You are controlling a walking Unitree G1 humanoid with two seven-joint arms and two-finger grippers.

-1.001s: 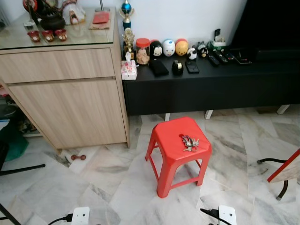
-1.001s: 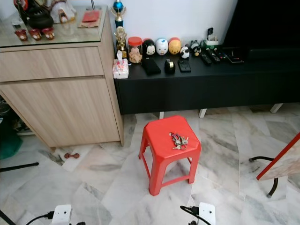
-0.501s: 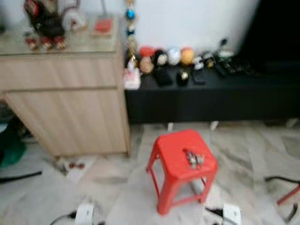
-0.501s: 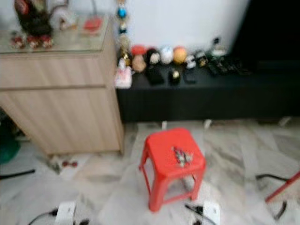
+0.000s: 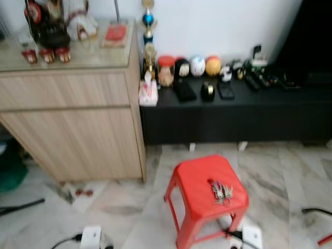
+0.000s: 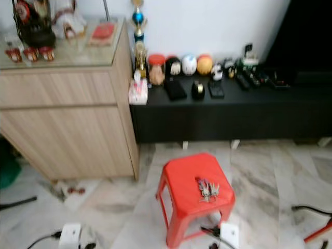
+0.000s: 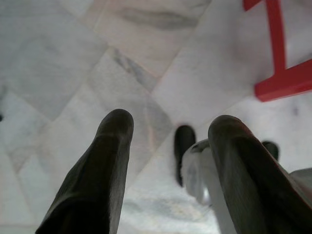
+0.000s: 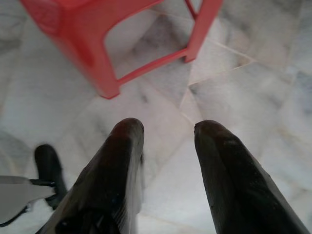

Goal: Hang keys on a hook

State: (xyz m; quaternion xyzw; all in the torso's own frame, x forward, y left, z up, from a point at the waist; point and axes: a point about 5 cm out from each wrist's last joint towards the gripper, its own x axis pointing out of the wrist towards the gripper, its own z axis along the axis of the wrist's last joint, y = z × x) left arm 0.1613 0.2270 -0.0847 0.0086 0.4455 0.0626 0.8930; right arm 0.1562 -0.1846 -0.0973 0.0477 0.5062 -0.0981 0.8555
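This is a room in a home, most likely a living room; the floor (image 5: 119,207) is of grey-veined marble tiles; a light wooden cabinet (image 5: 72,124) with a glass top stands by the white wall and carries ornaments and small red cups (image 5: 45,54); beside it a low black TV bench (image 5: 233,111) holds round toy figures (image 5: 197,66), a jar, remote controls and a trophy (image 5: 149,36) at its left end; a red plastic stool (image 5: 207,194) stands on the floor before the bench
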